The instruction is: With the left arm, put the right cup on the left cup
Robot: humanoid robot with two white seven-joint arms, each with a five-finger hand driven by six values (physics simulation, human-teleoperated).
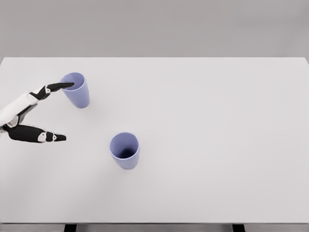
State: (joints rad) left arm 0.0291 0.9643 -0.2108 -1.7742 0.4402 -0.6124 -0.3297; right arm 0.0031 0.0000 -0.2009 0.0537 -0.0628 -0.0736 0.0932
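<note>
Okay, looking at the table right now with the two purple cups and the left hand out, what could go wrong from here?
1. The left hand is open, and one fingertip overlaps the left cup at its rim; a small move could tip or shove the cup that should stay put.
2. The right cup stands upright, ungrasped and apart from the hand; reaching across could knock it.
3. Both cups look alike, so the wrong one could get grasped.

The left hand [36, 113] has slim black fingers [60, 86] with white joint segments and pointed tips; its palm and wrist shell are smooth white.
</note>
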